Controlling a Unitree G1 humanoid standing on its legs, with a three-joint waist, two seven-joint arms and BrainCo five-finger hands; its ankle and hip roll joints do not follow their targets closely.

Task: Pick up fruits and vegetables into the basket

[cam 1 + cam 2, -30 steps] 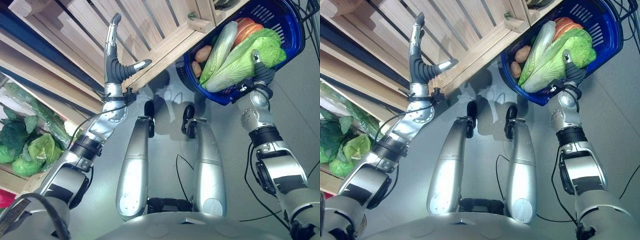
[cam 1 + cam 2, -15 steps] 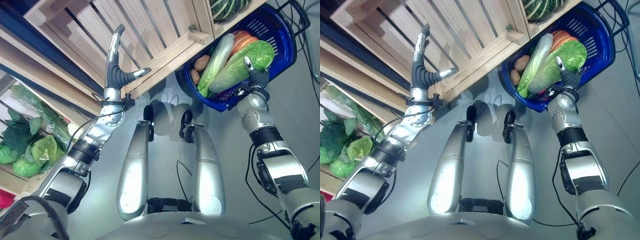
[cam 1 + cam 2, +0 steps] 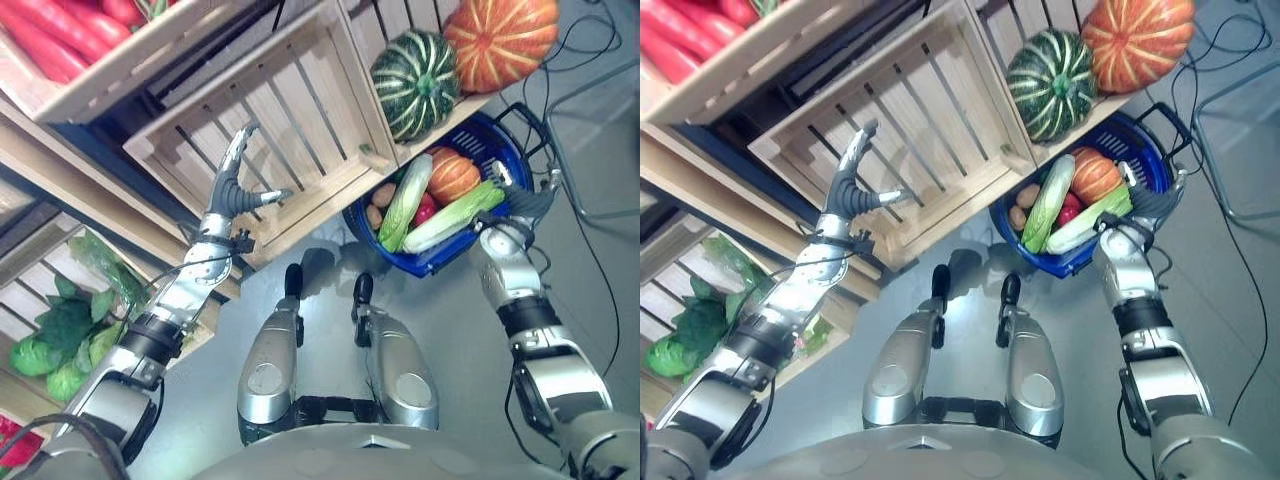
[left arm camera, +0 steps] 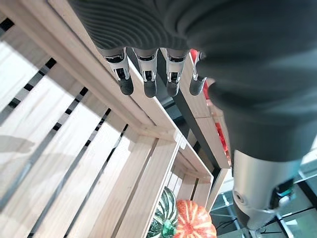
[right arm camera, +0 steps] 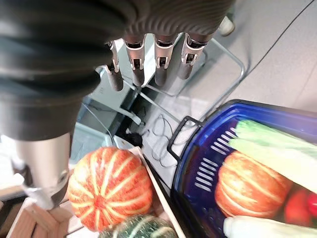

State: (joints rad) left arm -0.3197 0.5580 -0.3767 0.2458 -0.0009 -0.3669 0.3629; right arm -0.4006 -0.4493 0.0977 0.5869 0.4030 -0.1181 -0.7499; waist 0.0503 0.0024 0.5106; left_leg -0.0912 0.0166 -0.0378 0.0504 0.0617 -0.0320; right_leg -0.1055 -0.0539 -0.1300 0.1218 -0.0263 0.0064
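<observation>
**View tilts up, pumpkins now in sight**

Camera has tipped up vs a sec ago: whole scene shifts, shelf w/ a green striped pumpkin [image 3: 415, 84] and an orange pumpkin [image 3: 500, 38] now shows above the blue basket [image 3: 440, 255]. Of the things themselves, one cabbage has moved, lower in the basket. Basket sits on floor under the shelf, already holding cabbage, an orange squash, potatoes.

Left hand [image 3: 235, 180] is raised in front of the empty wooden crate [image 3: 290, 130], fingers straight, thumb out, holding nothing. Right hand [image 3: 1155, 200] is at the basket's far rim, fingers relaxed and extended in its wrist view, nothing gripped.

Meaning, likely: next pick = a pumpkin, not yet reached for.
</observation>
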